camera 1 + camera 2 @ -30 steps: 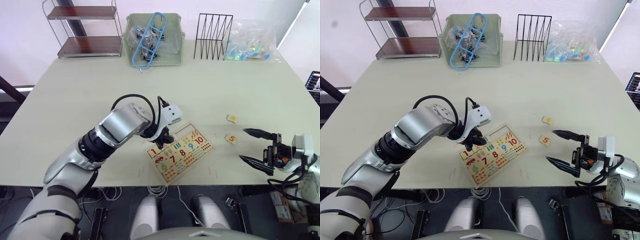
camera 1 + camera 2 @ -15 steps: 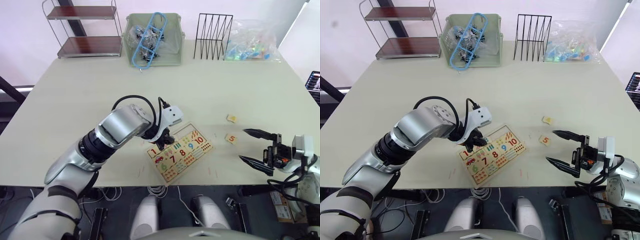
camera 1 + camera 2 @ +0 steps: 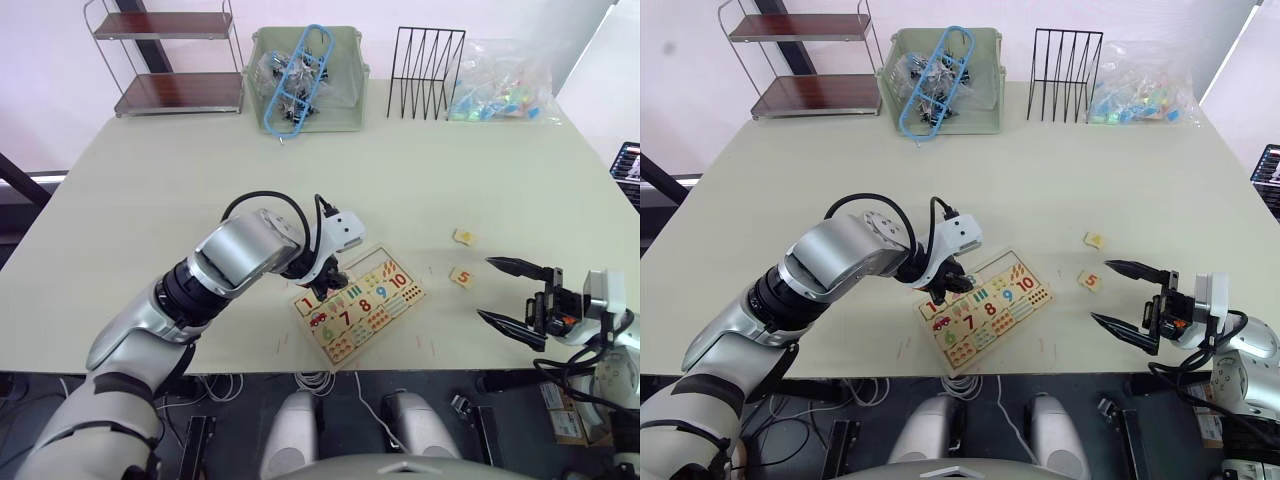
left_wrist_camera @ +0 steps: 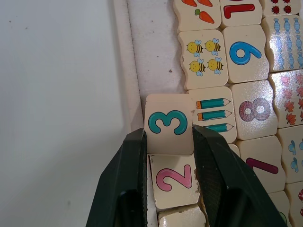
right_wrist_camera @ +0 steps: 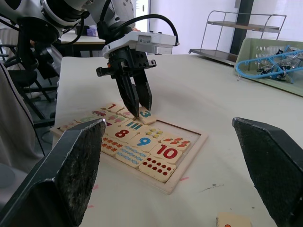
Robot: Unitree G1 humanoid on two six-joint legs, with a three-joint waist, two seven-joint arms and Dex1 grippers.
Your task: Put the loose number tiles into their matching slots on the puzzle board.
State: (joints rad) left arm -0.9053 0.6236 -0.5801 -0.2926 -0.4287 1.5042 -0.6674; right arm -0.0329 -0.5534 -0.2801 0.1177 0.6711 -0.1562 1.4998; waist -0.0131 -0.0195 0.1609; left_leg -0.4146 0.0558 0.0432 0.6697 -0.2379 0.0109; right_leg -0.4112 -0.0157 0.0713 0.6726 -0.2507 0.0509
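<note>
Left gripper (image 4: pixel 168 142) clamped on tile 3 (image 4: pixel 168 124), lying skewed over its slot (next past tile 2 (image 4: pixel 173 177)). Right gripper (image 3: pixel 512 294) spread wide, nearer tile 5 (image 3: pixel 462 277).

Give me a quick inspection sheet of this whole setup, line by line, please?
Surface: pale table, a few faint marks near the front edge.
Job's things: puzzle board angled near the front edge; tile 3 sits in the slot row beside tile 2; tile 5 and another tile lie loose to its right.
Clutter: green bin with blue hanger, wire rack, clear bag, small shelf.
Grippers: left gripper straddles tile 3; right gripper open, empty.
Cables: black cable on left wrist.
Surroundings: chairs and a desk beyond the table.
</note>
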